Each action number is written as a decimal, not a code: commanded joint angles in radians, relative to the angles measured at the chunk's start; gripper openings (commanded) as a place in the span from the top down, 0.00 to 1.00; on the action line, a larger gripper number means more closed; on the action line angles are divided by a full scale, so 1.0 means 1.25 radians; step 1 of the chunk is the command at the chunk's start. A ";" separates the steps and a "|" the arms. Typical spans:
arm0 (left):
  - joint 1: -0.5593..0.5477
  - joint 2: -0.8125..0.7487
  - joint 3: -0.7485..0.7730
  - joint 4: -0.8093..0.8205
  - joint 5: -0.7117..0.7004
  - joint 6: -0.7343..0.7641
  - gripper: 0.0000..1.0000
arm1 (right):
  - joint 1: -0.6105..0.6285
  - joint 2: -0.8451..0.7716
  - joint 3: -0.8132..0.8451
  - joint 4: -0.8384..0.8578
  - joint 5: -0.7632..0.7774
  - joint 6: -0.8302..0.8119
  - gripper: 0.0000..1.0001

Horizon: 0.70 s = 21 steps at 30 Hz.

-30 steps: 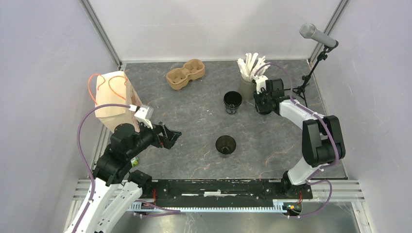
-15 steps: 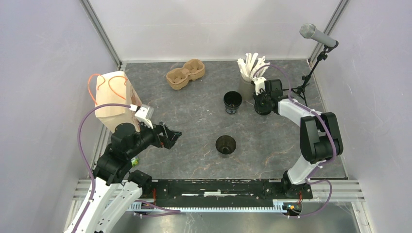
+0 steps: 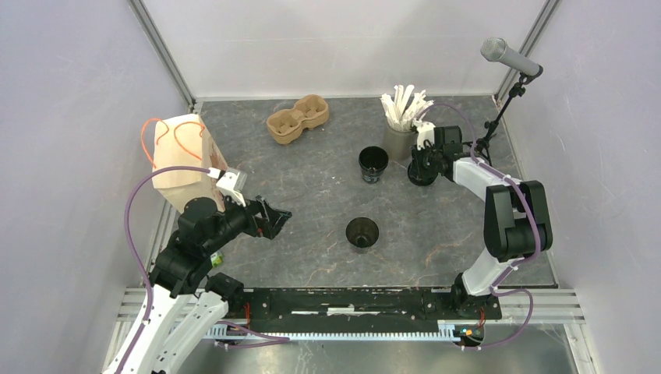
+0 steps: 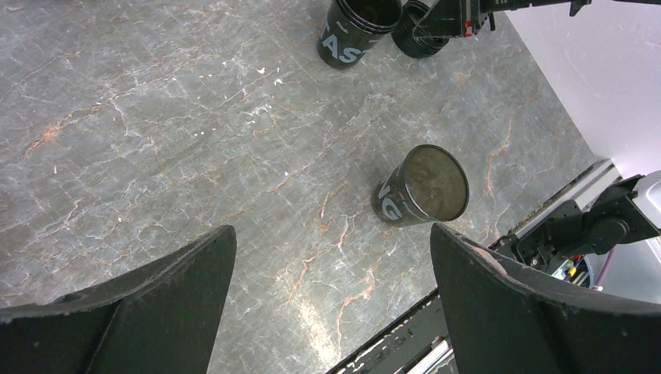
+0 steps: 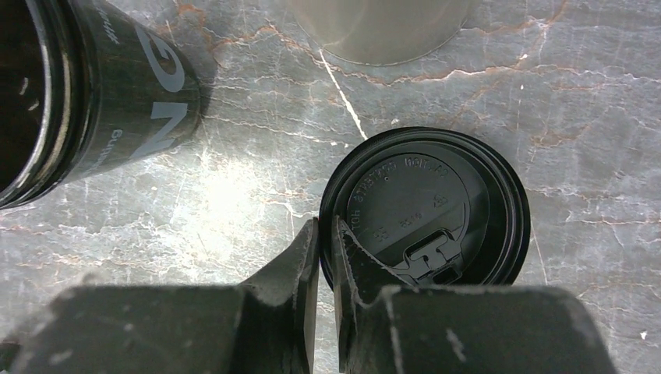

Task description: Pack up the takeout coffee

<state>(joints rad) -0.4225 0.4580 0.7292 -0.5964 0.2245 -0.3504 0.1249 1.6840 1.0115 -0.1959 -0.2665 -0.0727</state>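
One black takeout coffee cup and a nested stack of them stand open with no lid on: the single cup mid-table, the stack farther back. A stack of round black plastic lids lies to the right of the far cups, in front of the grey cup. My right gripper is shut on the top lid's left rim, one finger outside it and one on top. My left gripper hovers wide open over bare table at the left, holding nothing.
A grey cup of white sticks stands just behind the lids. A brown pulp two-cup carrier sits at the back. A paper bag with orange handles is at the left edge. A microphone stand rises at the back right.
My right gripper's jaws have narrowed onto the top lid's rim, and its wrist has shifted slightly right. The left arm and the black cups have not moved.
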 commanded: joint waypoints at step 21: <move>-0.001 0.001 -0.004 0.019 0.018 -0.020 0.00 | -0.028 -0.016 0.012 0.032 -0.085 0.032 0.94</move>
<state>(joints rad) -0.4225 0.4580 0.7292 -0.5964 0.2241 -0.3504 0.0952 1.6821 1.0115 -0.1806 -0.3664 -0.0311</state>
